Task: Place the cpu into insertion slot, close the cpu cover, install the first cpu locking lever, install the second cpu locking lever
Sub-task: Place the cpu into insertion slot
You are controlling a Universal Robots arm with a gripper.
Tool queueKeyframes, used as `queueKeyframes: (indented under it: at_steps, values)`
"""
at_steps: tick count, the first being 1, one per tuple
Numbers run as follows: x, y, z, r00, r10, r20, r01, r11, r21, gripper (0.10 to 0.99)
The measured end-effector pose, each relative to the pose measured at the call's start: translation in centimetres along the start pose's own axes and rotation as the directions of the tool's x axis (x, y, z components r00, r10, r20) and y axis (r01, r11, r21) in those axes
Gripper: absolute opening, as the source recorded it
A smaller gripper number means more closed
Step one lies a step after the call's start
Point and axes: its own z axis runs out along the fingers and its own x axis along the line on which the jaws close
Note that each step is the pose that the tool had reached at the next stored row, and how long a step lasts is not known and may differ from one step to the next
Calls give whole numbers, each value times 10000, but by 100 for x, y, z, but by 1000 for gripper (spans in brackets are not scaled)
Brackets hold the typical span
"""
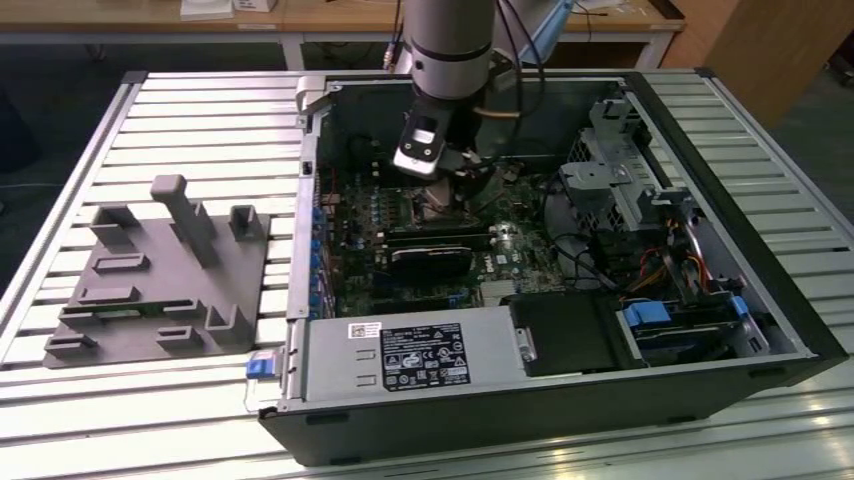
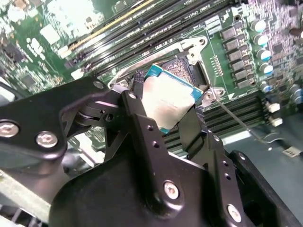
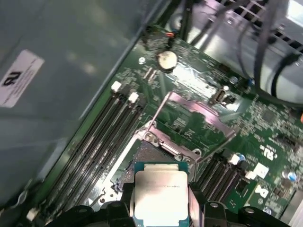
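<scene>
Exterior view first: my arm reaches down into the open computer case (image 1: 747, 330) lying on the slatted table (image 1: 200, 130), and my gripper (image 1: 441, 185) sits low over the green motherboard (image 1: 521, 250), roughly mid-board; off to the exterior view's left there's a grey fixture block (image 1: 160, 280) on the table, well apart from the case. Closer up, in both wrist views, I've got the cpu (image 2: 173, 106) pinched between my two black fingers (image 2: 142, 113), clamped on opposite edges, so the hand is closed down to just the chip's width and nothing else is in it; the chip's greyish top faces the cameras and it looks tilted rather than flat. It hangs right over the dark insertion slot (image 3: 152, 153), not seated as far as I can see; whether its lower edge touches the socket I honestly can't tell. The cpu cover (image 3: 202, 113) is flipped up and open behind the socket, silvery frame with green board showing through its middle. A thin metal lever (image 2: 236, 118) sticks out beside the socket, unlatched; the long black memory slots (image 3: 102, 139) run alongside, and a round coin battery (image 3: 166, 60) sits further off.
</scene>
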Motion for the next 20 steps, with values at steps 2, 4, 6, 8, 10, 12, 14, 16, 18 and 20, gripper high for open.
queueKeyframes:
  at_steps: [2, 4, 6, 8, 10, 12, 14, 16, 18, 20]
  values:
    - [0, -1, 6, 9993, 369, 30, -369, 9993, -5, 541]
    - [0, -1, 12, 9973, 732, 58, -732, 9973, -10, 541]
    - [0, -2, 17, 9940, 1089, 87, -1089, 9941, -17, 541]
    - [0, -2, 20, 9895, 1443, 115, -1443, 9895, -24, 541]
    - [0, -2, 23, 9841, 1773, 140, -1772, 9842, -34, 541]
    - [0, -2, 26, 9777, 2095, 165, -2094, 9778, -42, 541]
    - [0, -2, 29, 9695, 2444, 192, -2443, 9697, -54, 541]
    - [0, -3, 32, 9601, 2790, 218, -2789, 9603, -65, 541]
    - [0, -3, 35, 9500, 3113, 243, -3112, 9503, -77, 541]
    - [2, -2, 38, 9413, 3367, 261, -3366, 9416, -87, 541]
